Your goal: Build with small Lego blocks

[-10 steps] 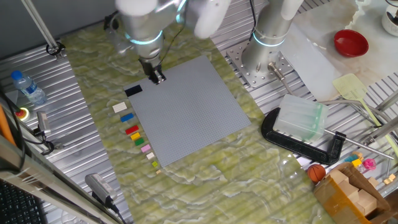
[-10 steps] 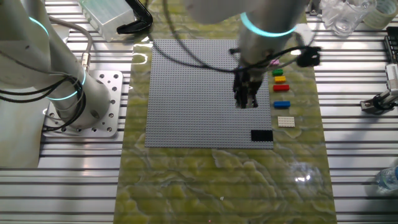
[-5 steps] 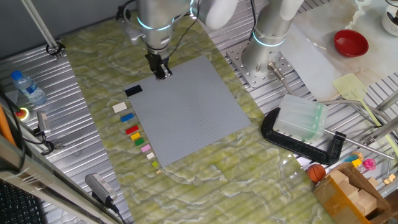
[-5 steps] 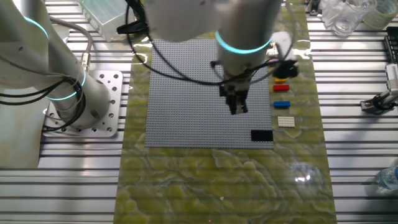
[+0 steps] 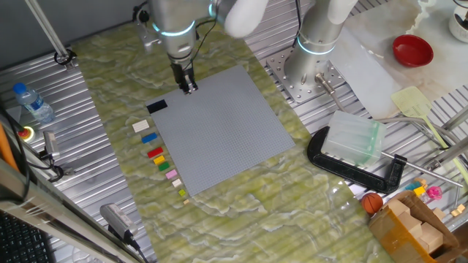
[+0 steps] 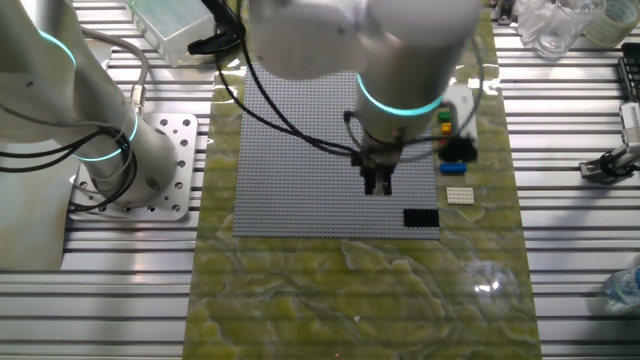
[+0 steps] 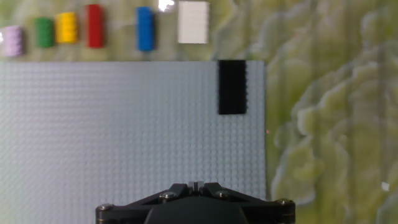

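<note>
Covering the bench's middle, the grey baseplate [image 7: 124, 137] carries the black brick [image 7: 232, 87] at one corner. White [image 7: 193, 22], blue [image 7: 145, 28], red [image 7: 94, 26], yellow [image 7: 66, 27], green [image 7: 44, 32] and pink [image 7: 12, 41] bricks line its edge. The end effector [image 5: 189, 88] hovers above; its fingers are closed.

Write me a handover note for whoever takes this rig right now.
Pincer: above the grey baseplate, carrying nothing visible; shut.
Black block: already on the baseplate's corner.
White, blue, red, yellow, green and pink blocks: in a row on the mat beside the baseplate edge.
Done: black placed. Left: all the others.
</note>
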Controlling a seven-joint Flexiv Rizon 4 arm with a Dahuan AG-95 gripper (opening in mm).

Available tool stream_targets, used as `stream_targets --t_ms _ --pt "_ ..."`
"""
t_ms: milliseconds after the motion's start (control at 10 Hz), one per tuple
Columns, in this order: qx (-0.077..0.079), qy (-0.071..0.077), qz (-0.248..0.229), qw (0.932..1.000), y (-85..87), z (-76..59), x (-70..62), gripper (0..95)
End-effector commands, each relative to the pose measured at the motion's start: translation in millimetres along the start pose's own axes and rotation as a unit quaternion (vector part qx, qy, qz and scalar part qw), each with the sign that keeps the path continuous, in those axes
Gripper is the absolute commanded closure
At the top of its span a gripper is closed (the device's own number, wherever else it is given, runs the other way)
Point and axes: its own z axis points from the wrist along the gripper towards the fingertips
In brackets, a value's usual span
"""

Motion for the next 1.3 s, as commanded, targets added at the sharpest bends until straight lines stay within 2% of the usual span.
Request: stream_targets --t_ms 100,200,300,400,600,700,800,900,1000,1100,1200,1300 --pt "0.016 -0.030 0.006 0.9994 -12.7 20.5 -2.5 95.0" --pt "0.022 -0.031 0.006 0.9993 -13.2 21.3 -3.2 95.0" --pt "0.027 -0.042 0.008 0.9987 -15.3 21.1 -9.1 95.0" --pt "0.027 -0.047 0.008 0.9985 -17.0 17.0 -17.2 95.0" --pt "0.030 -0.039 0.007 0.9987 -21.6 15.6 -34.7 95.0" --pt "0.030 -0.039 0.007 0.9988 -22.2 16.0 -36.3 95.0" --pt "0.029 -0.035 0.002 0.9990 -28.2 16.5 -45.3 95.0" --pt "0.020 -0.031 -0.008 0.9993 -41.8 12.9 -60.5 95.0" --pt "0.018 -0.026 -0.010 0.9994 -47.0 9.3 -68.0 95.0" --pt "0.014 -0.010 -0.021 0.9996 -49.0 4.1 -78.0 95.0" --pt "0.000 -0.008 -0.019 0.9998 -48.2 4.6 -81.2 95.0" --pt "-0.027 -0.011 -0.013 0.9995 -48.1 7.5 -83.3 95.0"
